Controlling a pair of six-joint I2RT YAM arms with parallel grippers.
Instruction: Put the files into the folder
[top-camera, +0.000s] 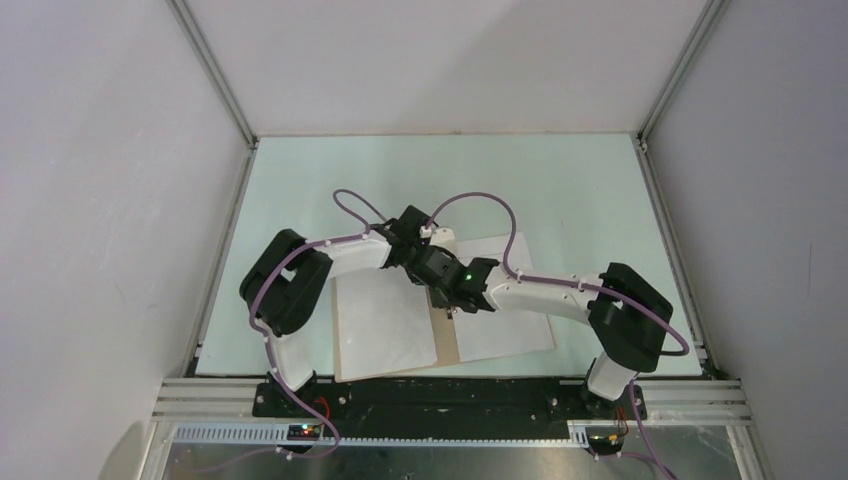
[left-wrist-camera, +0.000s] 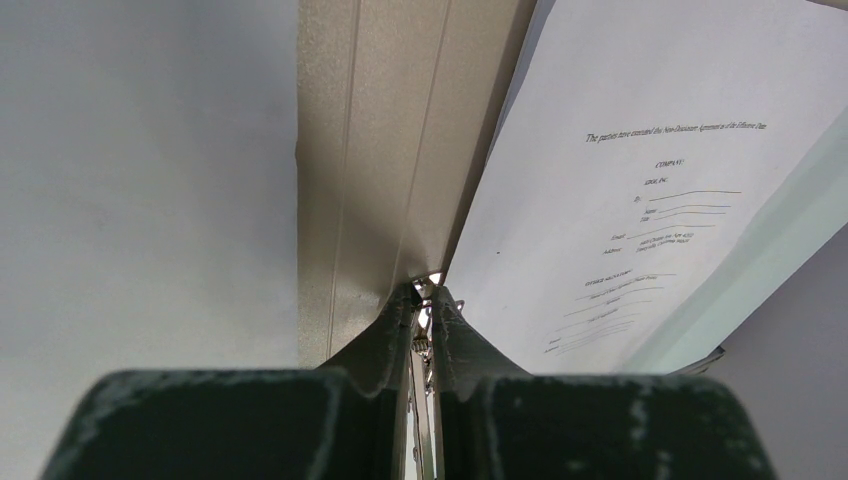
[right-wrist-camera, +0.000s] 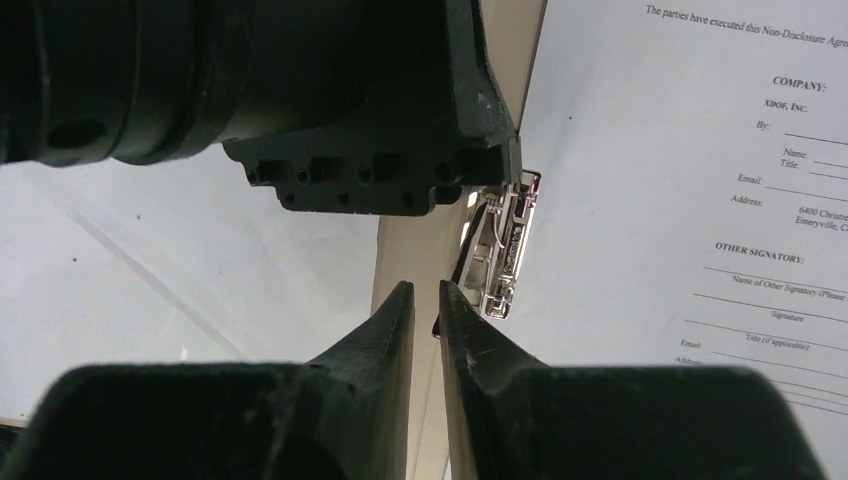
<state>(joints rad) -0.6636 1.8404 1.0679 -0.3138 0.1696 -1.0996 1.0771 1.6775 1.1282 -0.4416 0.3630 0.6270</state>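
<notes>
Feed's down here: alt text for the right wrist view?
The right hand, its dark fingers a narrow gap apart, points at a small shiny metal clip on the tan cardboard folder's spine, with the left hand's black body just above. A printed white sheet lies right, a blank white sheet left.

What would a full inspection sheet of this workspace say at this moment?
Surface: pale green table.
Job's things: folder lies open near the arm bases; blank sheet left of the spine, printed sheet right of it; metal clip at the spine.
Clutter: nothing seen.
Grippers: left gripper shut on the clip; right gripper beside it over the spine, a narrow gap between its fingers, grip unclear.
Cables: purple cables arch above both wrists.
Surroundings: white walls, aluminium frame.
</notes>
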